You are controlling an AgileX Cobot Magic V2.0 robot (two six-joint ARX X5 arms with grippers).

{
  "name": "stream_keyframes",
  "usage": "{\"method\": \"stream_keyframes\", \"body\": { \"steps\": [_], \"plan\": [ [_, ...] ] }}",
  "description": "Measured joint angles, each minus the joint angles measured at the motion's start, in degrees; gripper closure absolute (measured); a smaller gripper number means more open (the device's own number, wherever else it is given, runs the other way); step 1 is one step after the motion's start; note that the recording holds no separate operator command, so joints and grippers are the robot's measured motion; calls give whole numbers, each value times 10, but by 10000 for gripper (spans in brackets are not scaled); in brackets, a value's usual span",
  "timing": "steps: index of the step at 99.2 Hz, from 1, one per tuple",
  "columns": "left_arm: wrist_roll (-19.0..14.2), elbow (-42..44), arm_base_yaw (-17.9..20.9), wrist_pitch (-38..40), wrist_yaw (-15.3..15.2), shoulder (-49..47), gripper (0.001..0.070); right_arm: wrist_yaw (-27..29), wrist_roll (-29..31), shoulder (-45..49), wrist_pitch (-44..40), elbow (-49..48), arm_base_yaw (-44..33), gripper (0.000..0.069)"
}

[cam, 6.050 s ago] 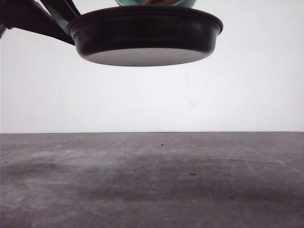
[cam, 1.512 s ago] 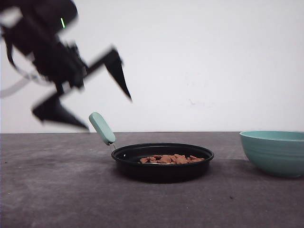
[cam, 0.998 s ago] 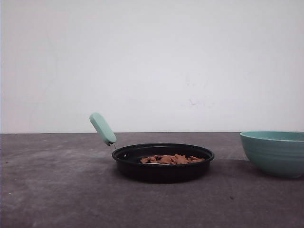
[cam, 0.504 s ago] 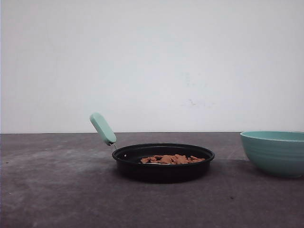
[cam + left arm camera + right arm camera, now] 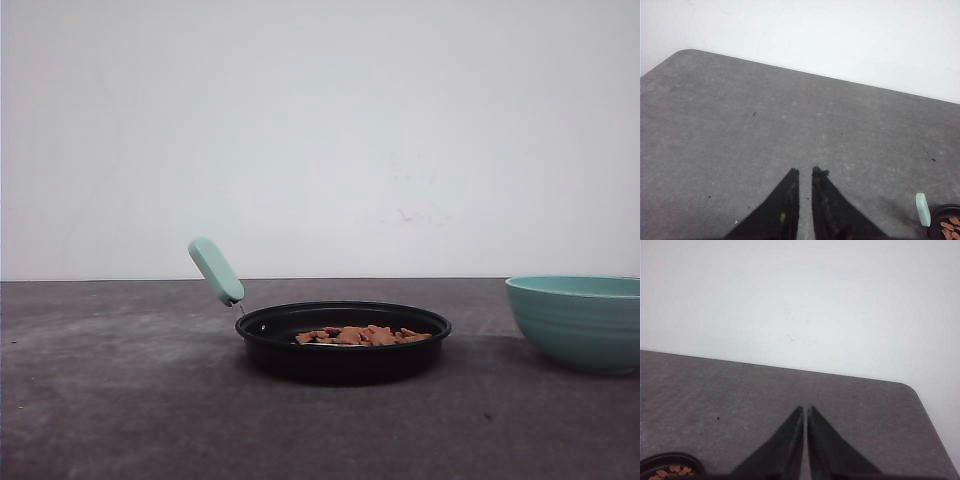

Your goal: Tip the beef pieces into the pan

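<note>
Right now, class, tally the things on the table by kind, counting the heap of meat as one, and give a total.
Pan: 1
Bowl: 1
Heap of beef pieces: 1
Total: 3

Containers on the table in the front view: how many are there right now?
2. The black pan sits near the table's centre, holding the beef pieces. The teal bowl stands apart to its right, cut off by the frame edge; its contents are hidden.
</note>
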Motion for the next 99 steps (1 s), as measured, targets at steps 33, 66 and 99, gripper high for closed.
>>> {"method": "stream_keyframes", "body": {
  "steps": [33,66,99],
  "plan": [
    [0,0,0,0,0,0,688,138,0,-91,17,-72,4,681],
    [0,0,0,0,0,0,688,63,57,-188,160,-433,-51,681],
    [0,0,0,0,0,0,688,31,36,-188,175,-489,-66,681]
  ]
}}
